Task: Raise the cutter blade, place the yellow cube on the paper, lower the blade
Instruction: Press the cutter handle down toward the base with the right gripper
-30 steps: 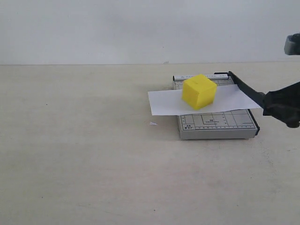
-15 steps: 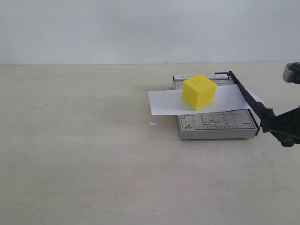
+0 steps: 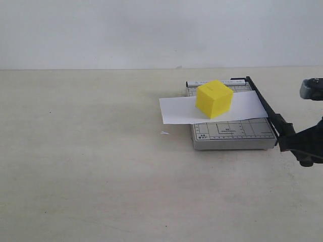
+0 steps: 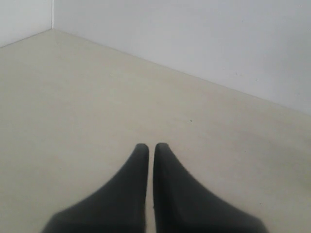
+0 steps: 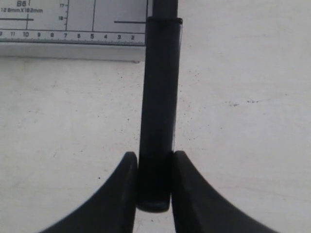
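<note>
**White paper (image 3: 176, 112) loaded, last step in hand**

It's laid across the grey base (image 3: 232, 133), with the cutter blade (image 3: 262, 103) judged nearly flat and the yellow cube (image 3: 214, 98) sat on it. The handle is clamped by the right gripper (image 5: 154, 158), so a final gentle press is needed. The left gripper (image 4: 147, 148) is pinched together, empty.

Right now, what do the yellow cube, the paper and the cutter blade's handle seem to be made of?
The yellow cube looks like matte foam or soft plastic: flat colour, no shine. The paper seems thin plain paper: white, matte, overhanging the grey base. The cutter blade handle, clamped in the right gripper, looks like smooth black plastic or rubber, faintly glossy; which, I cannot tell.
</note>
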Tool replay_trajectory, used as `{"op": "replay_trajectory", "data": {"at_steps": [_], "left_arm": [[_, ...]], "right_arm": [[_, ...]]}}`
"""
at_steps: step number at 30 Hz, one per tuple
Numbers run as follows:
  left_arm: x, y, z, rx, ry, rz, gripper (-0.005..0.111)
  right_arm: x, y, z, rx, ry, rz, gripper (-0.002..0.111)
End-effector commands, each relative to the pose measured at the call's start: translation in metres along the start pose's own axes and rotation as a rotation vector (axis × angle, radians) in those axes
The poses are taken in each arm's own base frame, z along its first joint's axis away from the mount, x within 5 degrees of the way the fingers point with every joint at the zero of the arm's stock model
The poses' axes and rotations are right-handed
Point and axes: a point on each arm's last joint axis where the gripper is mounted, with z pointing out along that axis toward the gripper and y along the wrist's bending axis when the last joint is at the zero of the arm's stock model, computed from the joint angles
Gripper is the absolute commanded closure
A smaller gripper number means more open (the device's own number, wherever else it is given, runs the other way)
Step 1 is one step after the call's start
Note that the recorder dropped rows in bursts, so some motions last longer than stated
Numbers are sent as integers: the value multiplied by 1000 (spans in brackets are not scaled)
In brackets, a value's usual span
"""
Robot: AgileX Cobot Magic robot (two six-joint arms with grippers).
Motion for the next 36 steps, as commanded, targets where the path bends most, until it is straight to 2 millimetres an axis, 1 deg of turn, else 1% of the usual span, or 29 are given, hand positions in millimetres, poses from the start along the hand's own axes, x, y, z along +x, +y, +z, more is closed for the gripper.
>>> {"op": "replay_trajectory", "data": {"at_steps": [1,11,16,20,36], "left_arm": [[0,-1,1,10,-4,-3,102],[0,-1,1,10,-4,-3,102],[0,-1,1,10,-4,-3,102],[0,-1,1,10,-4,-3,102],[0,-1,1,10,-4,-3,102]], "right_arm": [[21,6,9,-49,170,14,108],[18,5,10,-42,134,1,108],[18,5,10,-42,138,-3,108],[20,5,16,-42,164,0,108],[20,5,15,-44,165,2,108]]}}
